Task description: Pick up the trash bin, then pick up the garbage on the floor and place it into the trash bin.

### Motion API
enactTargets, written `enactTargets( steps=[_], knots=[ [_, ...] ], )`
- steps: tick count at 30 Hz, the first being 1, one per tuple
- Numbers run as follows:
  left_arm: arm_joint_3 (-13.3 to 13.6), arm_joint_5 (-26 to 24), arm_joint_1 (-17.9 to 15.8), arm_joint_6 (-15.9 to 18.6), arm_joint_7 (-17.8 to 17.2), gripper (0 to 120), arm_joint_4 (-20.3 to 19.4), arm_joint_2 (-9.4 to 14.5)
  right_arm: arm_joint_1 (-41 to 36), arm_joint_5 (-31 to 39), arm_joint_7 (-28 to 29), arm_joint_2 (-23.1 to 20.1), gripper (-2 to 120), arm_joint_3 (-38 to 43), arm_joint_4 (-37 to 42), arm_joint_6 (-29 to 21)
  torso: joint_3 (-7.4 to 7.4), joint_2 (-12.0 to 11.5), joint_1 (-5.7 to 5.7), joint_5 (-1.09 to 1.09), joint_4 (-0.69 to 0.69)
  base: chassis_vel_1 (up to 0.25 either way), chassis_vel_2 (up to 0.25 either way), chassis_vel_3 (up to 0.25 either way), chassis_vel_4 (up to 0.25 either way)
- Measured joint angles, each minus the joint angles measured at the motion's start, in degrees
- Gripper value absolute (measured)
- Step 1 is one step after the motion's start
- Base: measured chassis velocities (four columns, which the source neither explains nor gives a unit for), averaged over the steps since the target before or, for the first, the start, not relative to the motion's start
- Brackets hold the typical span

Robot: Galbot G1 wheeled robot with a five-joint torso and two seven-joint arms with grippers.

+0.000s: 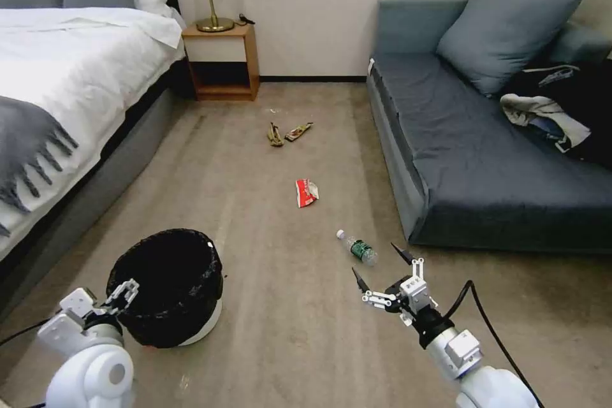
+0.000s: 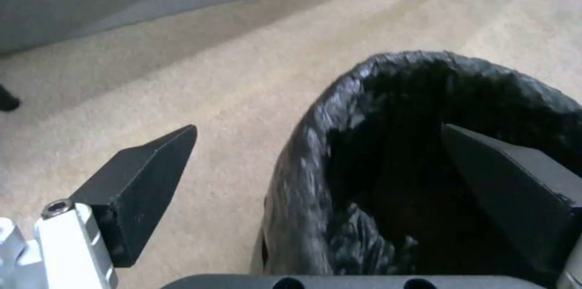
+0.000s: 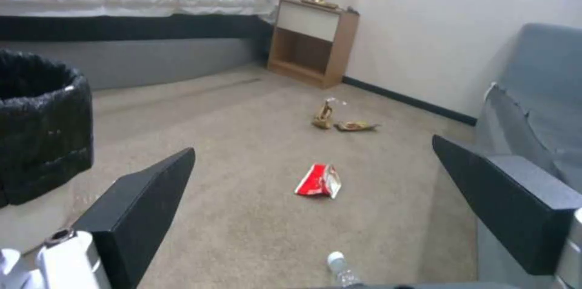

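The black trash bin (image 1: 169, 287) stands on the carpet floor (image 1: 268, 331) at the near left. My left gripper (image 1: 124, 293) is open at its rim. In the left wrist view one finger (image 2: 139, 180) is outside the liner wall (image 2: 315, 143) and the other finger (image 2: 509, 189) is inside. The garbage lies ahead: a clear bottle (image 1: 358, 248), a red-and-white wrapper (image 1: 306, 192), a banana peel (image 1: 275, 135) and a gold snack wrapper (image 1: 298, 132). My right gripper (image 1: 374, 259) hovers open well above and behind the bottle, whose cap (image 3: 338, 264) shows between its fingers.
A bed (image 1: 70, 76) runs along the left. A wooden nightstand (image 1: 223, 60) with a lamp stands at the far wall. A blue-grey sofa (image 1: 484, 153) on the right holds a cushion and a clothes heap (image 1: 554, 108). Open carpet lies between bed and sofa.
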Motion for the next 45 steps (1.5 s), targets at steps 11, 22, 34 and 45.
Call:
enactTargets(
  steps=[11, 22, 34, 45],
  knots=[
    [2.27, 3.7, -4.09, 3.35, 2.89, 100, 5.56, 2.92, -0.36, -1.12, 0.27, 0.49, 100, -0.29, -0.57, 0.28, 0.0, 0.0, 0.0, 0.0, -0.01, 0.0, 0.0, 0.0, 0.0],
    [2.77, 5.06, -4.79, 6.44, 1.84, 100, 9.23, 3.24, -0.66, -2.11, 0.41, 0.92, 100, -0.31, -0.97, 0.7, 0.0, 0.0, 0.0, 0.0, 0.0, 0.0, 0.0, 0.0, 0.0],
    [3.22, 3.79, -5.71, 7.25, 2.17, 85, 11.53, 3.95, -1.47, -3.51, 0.54, 1.22, 100, -0.27, -1.28, 1.57, 0.0, 0.0, 0.0, 0.02, 0.0, 0.0, 0.0, 0.0, 0.0],
    [3.33, 4.13, -5.6, 6.55, 2.28, 43, 11.31, 4.04, -1.54, -4.15, 0.69, 1.32, 100, -0.22, -1.3, 1.87, 0.0, 0.0, 0.0, -0.03, 0.0, 0.0, 0.0, 0.0, 0.0]
  ],
)
